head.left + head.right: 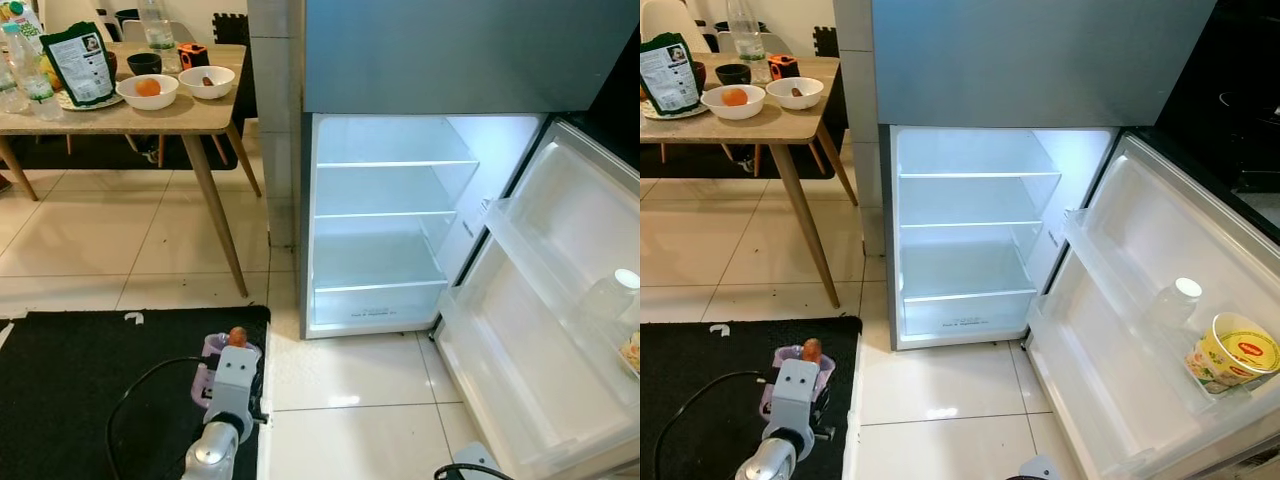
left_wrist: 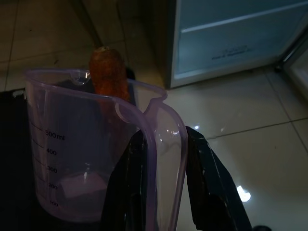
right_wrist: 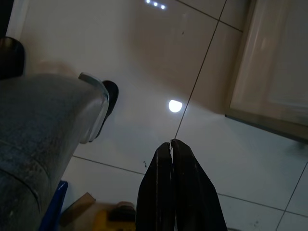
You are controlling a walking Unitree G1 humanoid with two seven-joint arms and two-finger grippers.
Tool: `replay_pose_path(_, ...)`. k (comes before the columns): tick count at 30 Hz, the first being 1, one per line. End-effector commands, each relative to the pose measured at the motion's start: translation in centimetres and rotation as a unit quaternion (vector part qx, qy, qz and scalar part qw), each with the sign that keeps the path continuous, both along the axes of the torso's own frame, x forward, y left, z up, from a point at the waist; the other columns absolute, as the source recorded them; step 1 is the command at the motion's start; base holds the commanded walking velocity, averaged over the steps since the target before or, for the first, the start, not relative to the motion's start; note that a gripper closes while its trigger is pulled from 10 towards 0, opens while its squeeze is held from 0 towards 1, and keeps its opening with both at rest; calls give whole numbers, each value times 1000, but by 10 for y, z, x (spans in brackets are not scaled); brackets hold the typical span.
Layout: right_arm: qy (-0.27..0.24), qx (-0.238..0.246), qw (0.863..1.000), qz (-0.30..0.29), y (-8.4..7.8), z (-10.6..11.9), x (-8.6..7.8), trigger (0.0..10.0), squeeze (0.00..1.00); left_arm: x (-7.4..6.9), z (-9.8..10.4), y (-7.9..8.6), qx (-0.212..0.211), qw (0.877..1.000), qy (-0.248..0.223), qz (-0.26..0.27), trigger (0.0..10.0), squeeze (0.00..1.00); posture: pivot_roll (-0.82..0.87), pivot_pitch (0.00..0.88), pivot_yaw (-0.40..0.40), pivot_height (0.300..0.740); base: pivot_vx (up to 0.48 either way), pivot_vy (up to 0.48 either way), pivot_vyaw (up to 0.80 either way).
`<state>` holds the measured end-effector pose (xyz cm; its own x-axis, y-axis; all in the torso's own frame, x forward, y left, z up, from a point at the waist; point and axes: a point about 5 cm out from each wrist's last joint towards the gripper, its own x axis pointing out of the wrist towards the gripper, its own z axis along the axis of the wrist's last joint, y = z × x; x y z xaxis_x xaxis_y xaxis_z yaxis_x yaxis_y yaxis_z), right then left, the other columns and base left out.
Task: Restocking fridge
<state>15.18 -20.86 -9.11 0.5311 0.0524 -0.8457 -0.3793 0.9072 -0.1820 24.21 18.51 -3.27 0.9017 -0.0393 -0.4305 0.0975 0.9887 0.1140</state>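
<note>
Left gripper (image 2: 156, 187): fingers pinch measuring jug (image 2: 72, 154) by its handle, keeping carrot (image 2: 109, 72) upright inside | Position: low over black mat (image 1: 70, 390), short of open fridge (image 1: 385, 220) | Right gripper (image 3: 172, 149): fingers pressed together, idle above floor tiles (image 3: 144, 72).

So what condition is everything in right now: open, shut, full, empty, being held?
Fridge door: swung wide open.
Fridge shelves: lit, bare.
Door shelf: holds a bottle and a yellow tub.
Left gripper: shut on the measuring jug's handle.
Measuring jug: held upright, a carrot standing in it.
Right gripper: shut, holding nothing, pointing at the floor.
White bowl: on the table, holds an orange.
</note>
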Motion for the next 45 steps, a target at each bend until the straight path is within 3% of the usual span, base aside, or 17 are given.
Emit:
replay_pose_path(1,12,-4,1000,-2,-3,-2,-6,10000,0,-7,-5,6,13,1000,18,2,10000,0,-42,41,-50,740,0,0,0)
replay_pose_path(45,20,-10,1000,-4,-5,-3,-9,10000,0,-9,-9,4,17,999,32,8,10000,0,-31,29,-52,740,0,0,0)
